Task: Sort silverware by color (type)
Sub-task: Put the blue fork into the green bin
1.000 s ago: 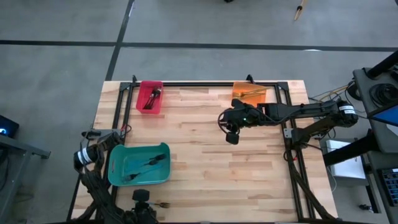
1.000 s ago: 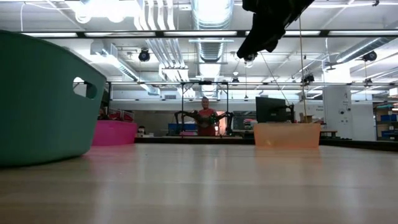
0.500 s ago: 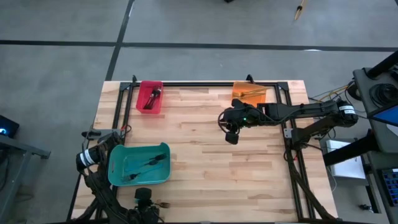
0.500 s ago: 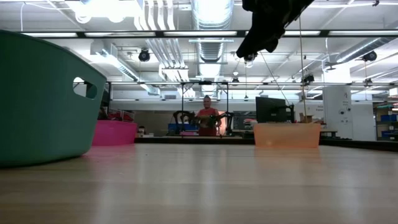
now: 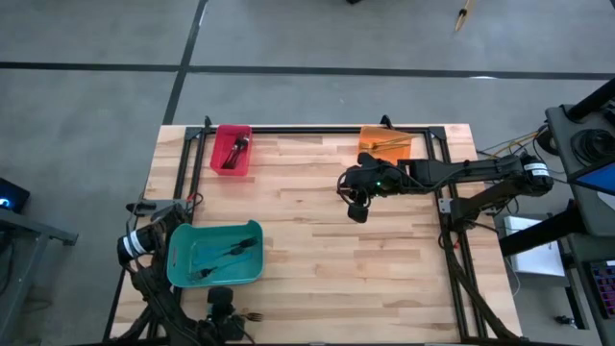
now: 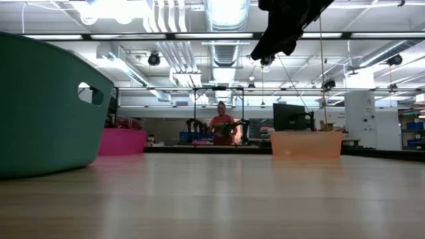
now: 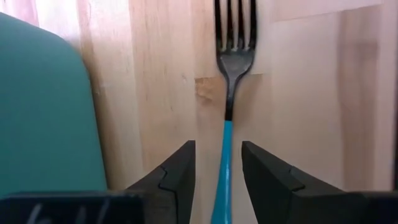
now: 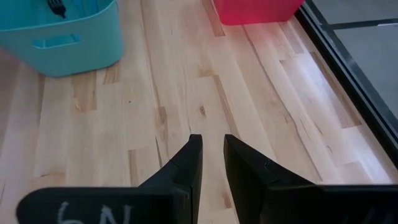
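One fork (image 5: 252, 315) is left loose on the counter (image 5: 317, 240), at the near edge just below the teal bin (image 5: 213, 254); my left end effector (image 5: 221, 304) has lowered and shifted slightly away from that edge over the last second. From above I also see the right end effector (image 5: 356, 205) hanging mid-counter, unchanged, well apart from the orange bin (image 5: 384, 144) and red bin (image 5: 232, 149).

The low view gives me only the right arm overhead, with bins behind.

Through the left wrist, the fingers (image 7: 177, 174) have just spread and now straddle the blue handle of the fork (image 7: 231, 112) without pinching it; it lies flat beside the teal wall. I judge this a lined-up grasp, closing comes next.

Through the right wrist, the fingers (image 8: 189, 163) sit narrow, holding nothing.
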